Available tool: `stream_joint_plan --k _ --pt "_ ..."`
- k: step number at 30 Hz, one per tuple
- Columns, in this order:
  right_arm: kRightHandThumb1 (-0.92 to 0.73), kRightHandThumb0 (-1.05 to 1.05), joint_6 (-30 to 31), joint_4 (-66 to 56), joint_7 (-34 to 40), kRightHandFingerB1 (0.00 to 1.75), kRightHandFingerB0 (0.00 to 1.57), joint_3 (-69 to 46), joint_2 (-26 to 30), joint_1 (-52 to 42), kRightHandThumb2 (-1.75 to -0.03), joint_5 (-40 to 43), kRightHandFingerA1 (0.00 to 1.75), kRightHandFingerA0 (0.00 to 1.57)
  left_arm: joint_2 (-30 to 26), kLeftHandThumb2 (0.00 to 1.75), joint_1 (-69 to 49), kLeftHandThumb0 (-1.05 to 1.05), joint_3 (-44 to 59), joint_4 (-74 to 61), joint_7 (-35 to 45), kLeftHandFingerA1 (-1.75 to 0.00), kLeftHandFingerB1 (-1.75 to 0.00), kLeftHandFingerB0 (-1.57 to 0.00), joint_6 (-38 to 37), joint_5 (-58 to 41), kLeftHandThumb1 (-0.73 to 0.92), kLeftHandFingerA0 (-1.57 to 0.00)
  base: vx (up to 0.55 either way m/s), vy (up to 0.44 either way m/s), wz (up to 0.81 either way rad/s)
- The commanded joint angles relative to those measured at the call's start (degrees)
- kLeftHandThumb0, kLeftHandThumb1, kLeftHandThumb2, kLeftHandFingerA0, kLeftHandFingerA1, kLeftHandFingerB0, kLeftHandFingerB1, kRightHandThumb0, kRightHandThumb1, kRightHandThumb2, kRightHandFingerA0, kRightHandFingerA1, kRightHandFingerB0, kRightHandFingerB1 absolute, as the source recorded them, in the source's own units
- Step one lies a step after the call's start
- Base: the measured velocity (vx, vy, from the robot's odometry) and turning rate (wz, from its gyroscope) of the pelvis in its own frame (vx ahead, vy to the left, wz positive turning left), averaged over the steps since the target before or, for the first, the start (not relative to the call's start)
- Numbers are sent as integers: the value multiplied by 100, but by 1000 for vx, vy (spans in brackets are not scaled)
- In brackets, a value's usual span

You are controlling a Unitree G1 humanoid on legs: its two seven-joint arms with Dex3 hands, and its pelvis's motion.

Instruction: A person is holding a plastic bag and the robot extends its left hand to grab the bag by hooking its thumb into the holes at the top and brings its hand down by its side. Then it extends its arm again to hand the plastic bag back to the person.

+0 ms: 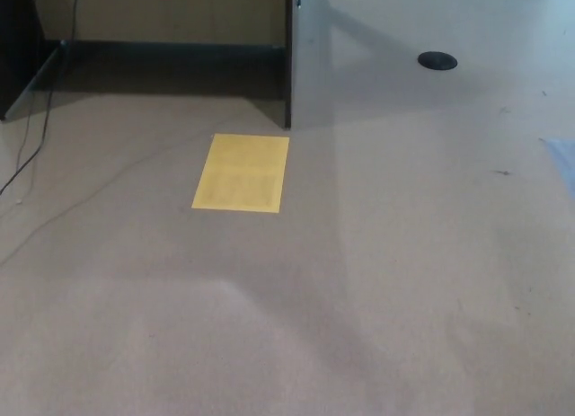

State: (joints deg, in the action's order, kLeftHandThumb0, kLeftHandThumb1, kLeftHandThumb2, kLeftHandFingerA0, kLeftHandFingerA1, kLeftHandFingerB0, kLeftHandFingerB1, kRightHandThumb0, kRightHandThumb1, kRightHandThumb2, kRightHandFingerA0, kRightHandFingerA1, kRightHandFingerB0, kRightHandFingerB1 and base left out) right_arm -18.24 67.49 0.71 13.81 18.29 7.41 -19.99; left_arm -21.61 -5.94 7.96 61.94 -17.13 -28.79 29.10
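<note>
Neither of my hands shows in the head view, and no plastic bag or person is in sight. The picture is mostly the beige carpet floor (377, 281) in front of me.
A yellow sheet (241, 172) lies flat on the floor left of centre. A dark upright panel edge (288, 57) stands behind it, with a wall and dark baseboard (171, 46) to its left. A thin cable (36, 142) runs along the left side. A round black disc (437, 60) sits far right.
</note>
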Motion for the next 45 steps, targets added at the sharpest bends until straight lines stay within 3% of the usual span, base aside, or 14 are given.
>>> stream_joint_plan --k 1,14,15,17,18,21,27,28,32,33,38,41,42,45 --pt "-68 -32 -130 35 212 42 62 -152 7 -60 -60 98 47 70 -11 56 188 -37 170 331 673 -40 -36 -39 -276 -854 57 -45 0 0 0" --pt "-68 -31 -285 67 366 41 63 -334 -31 -64 -59 82 47 71 -115 56 416 -36 21 471 881 -42 -36 -39 -400 -1158 55 -45 0 0 0" --pt "-67 -32 -276 63 357 42 63 -365 2 -28 -61 102 50 74 -93 69 491 -41 -30 489 816 -50 -45 -36 -361 -1126 45 -41 0 0 0" --pt "-67 -31 -260 71 340 42 63 -394 10 -6 -61 113 50 74 -87 70 529 -41 -79 506 777 -51 -45 -36 -338 -1143 45 -42 0 0 0" --pt "-67 -30 -260 80 342 43 64 -412 8 11 -61 123 52 74 -95 56 552 -36 -114 507 757 -43 -37 -40 -332 -1141 54 -47 0 0 0" --pt "-66 -30 -321 75 376 43 66 -430 16 -28 -60 118 53 75 -93 56 491 -36 -165 469 737 -44 -37 -39 -375 -1179 54 -46 0 0 0" --pt "-68 -31 -751 -55 587 41 61 -203 178 -1391 -59 -80 47 70 -43 56 -749 -33 -358 540 692 -43 -38 -38 -940 -1159 54 -46 0 0 0" --pt "-67 -31 -759 -79 571 42 62 -229 189 -1429 -60 -42 48 72 -38 68 -762 -39 -423 504 556 -50 -46 -37 -954 -1104 44 -43 0 0 0" --pt "-67 -30 -798 -207 519 43 64 -340 207 -1474 -61 71 50 75 -35 69 -644 -41 -646 538 249 -52 -46 -37 -831 -991 43 -46 0 0 0" --pt "-67 -31 -782 -228 503 43 64 -347 210 -1407 -61 66 50 75 -35 55 -590 -33 -669 499 254 -44 -37 -41 -773 -1025 52 -49 0 0 0" --pt "-69 -31 -697 -189 461 42 64 -346 319 -1178 -60 17 48 73 25 66 -350 -37 -766 504 243 -50 -45 -38 -804 -1133 44 -43 0 0 0" --pt "-67 -29 -1126 -129 482 43 64 -435 629 -2058 -61 104 54 75 128 56 -1049 -33 -1358 629 -511 -41 -36 -39 -875 -473 55 -46 0 0 0" --pt "-68 -31 -1196 -212 505 42 62 -417 713 -2320 -60 74 50 72 186 67 -1189 -38 -1403 754 -478 -48 -43 -35 -941 -553 47 -41 120 2 3" --pt "-67 -34 -1166 -320 898 42 62 -239 796 -2470 -61 -219 45 69 245 56 -1198 -33 -1367 824 -187 -43 -36 -38 -912 -854 53 -48 145 -9 2"
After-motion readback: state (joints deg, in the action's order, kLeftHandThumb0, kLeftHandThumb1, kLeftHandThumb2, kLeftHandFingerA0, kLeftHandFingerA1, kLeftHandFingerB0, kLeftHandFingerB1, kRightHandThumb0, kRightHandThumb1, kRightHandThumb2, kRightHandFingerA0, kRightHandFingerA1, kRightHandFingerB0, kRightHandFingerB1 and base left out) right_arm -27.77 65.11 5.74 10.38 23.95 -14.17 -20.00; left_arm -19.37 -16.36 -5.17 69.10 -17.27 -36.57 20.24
